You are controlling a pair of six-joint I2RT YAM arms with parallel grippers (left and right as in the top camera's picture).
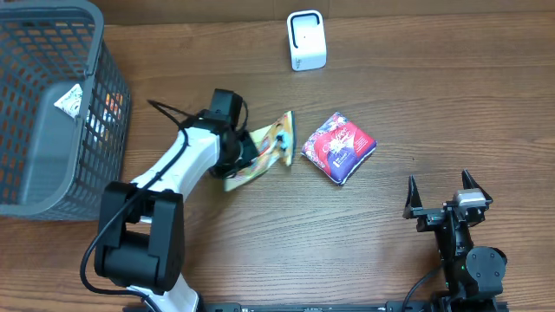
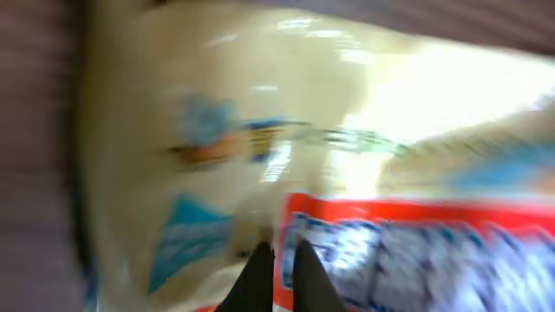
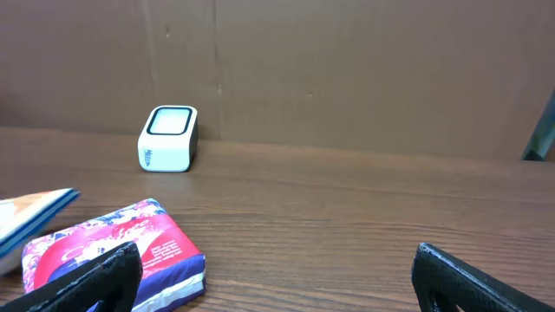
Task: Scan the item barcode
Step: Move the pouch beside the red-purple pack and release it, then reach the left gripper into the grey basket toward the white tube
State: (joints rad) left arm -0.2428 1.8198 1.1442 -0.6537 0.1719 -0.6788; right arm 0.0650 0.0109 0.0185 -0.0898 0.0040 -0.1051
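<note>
A yellow snack packet (image 1: 270, 146) with blue and red print hangs tilted just above the table's middle, and my left gripper (image 1: 250, 152) is shut on its left edge. In the left wrist view the packet (image 2: 329, 130) fills the frame, blurred, with my left gripper (image 2: 280, 253) pinched together on it; no barcode can be made out. The white scanner (image 1: 305, 40) stands at the back centre, apart from the packet. My right gripper (image 1: 440, 186) rests open at the front right, holding nothing. The right wrist view shows the scanner (image 3: 168, 139) far ahead of my right gripper (image 3: 277, 260).
A red and purple soft pack (image 1: 338, 147) lies right of the packet, also seen as the soft pack (image 3: 113, 247) by the right gripper's left finger. A grey wire basket (image 1: 97, 52) holding a few items stands at the far left.
</note>
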